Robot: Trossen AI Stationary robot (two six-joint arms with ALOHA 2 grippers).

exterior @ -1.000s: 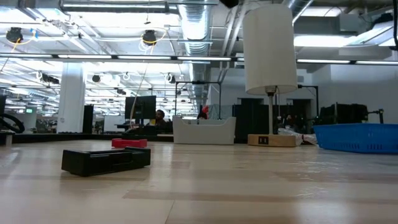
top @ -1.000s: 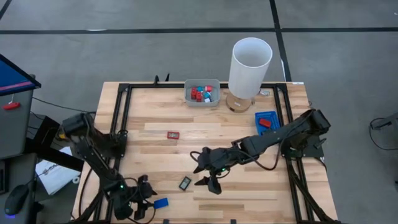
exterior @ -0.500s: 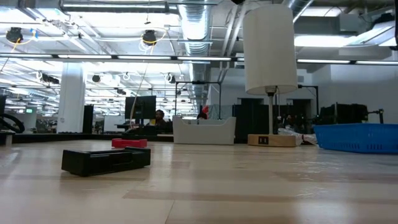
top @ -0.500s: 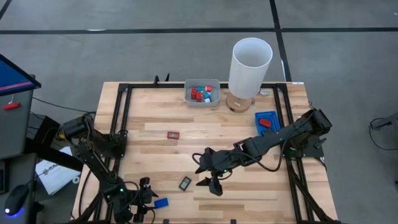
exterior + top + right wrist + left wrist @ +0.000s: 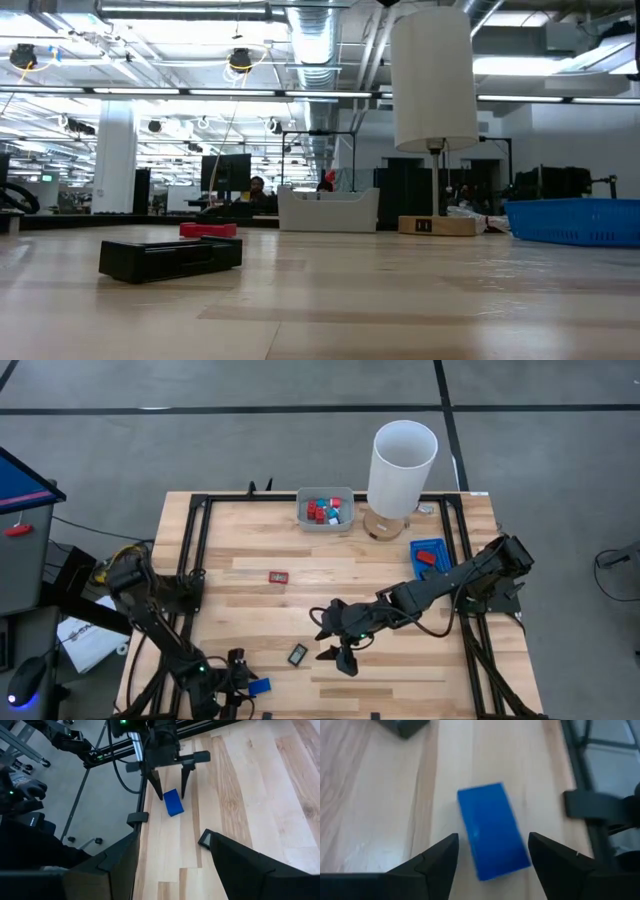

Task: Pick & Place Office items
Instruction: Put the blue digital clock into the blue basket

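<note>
Two dark end effectors work over the light wooden tabletop [image 5: 400, 575]. The left end effector [image 5: 236, 687] hovers at the tabletop's near left corner, its fingers spread wide and holding nothing; the flat blue rectangular block [image 5: 492, 830] lies on the wood just ahead of it, between the two fingertips [image 5: 451, 842] in the left wrist view, untouched and skewed to the wood grain. The right end effector [image 5: 335, 643] hangs near the middle of the tabletop, also spread and empty, with the small black framed rectangle [image 5: 297, 654] lying flat just beside it. In the right wrist view the left end effector's fingers [image 5: 154, 781] straddle the far end of the blue block [image 5: 173, 802]. A red framed rectangle [image 5: 278, 576] lies alone further back. The shallow grey rectangular tray [image 5: 325, 522] at the far edge holds red, blue and white-and-blue pieces [image 5: 322, 510]; a flat blue tray [image 5: 441, 545] at the right carries a red piece [image 5: 427, 557]. A tall white cylinder on a wooden base [image 5: 402, 465] stands between the trays.
</note>
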